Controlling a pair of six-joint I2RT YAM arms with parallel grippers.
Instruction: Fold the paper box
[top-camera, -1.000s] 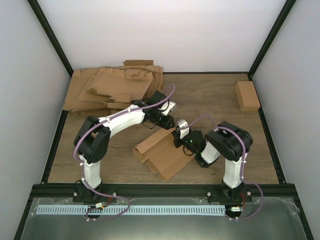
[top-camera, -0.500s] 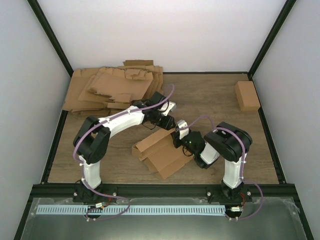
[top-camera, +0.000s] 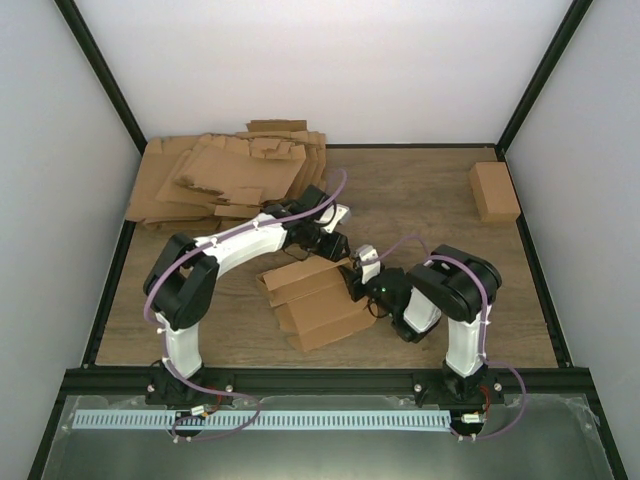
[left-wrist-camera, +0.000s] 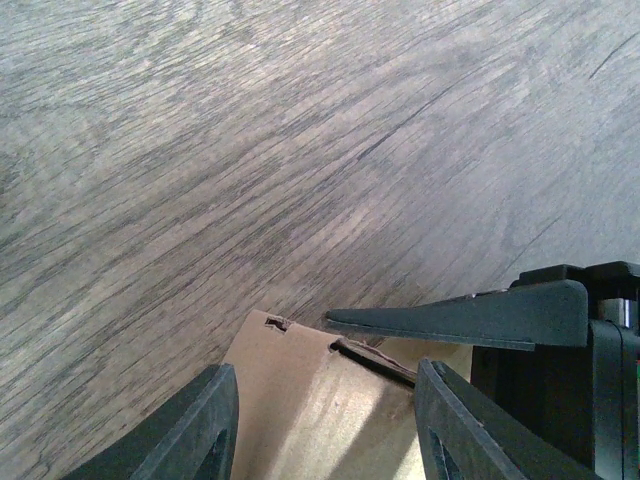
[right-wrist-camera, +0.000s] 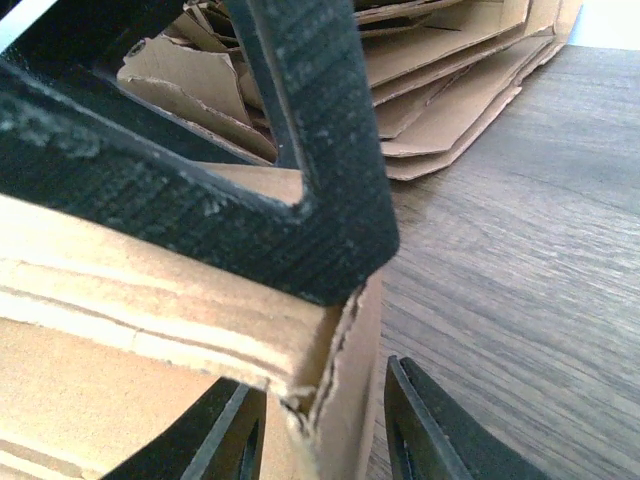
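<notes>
**A:** Where is the paper box?

**B:** The paper box (top-camera: 312, 300) lies on the wooden table (top-camera: 430, 200) as a creased, partly folded sheet, its flaps overlapping. Both pincers meet at its far right corner.

**A:** What is the right gripper doing?

**B:** The right gripper (right-wrist-camera: 318, 382) is at the box's right edge. Its wrist view shows the fingers (right-wrist-camera: 415, 430) straddling a torn, layered cardboard edge and opening, so it is letting go of the box.

**A:** And the left one?

**B:** The left gripper (left-wrist-camera: 325, 372) is just behind the box's far edge. Its fingers (left-wrist-camera: 205, 425) are spread wide, released, with the cardboard corner lying between them. One of its fingers crosses close in front of the right wrist camera, touching the top of the box.

**A:** Anything beyond the box?

**B:** Farther back and to the left of the box is a thick heap of flat cardboard sheets (top-camera: 225, 180). Well apart from the box, far back on the right, is a small closed carton (top-camera: 494, 190).
</notes>
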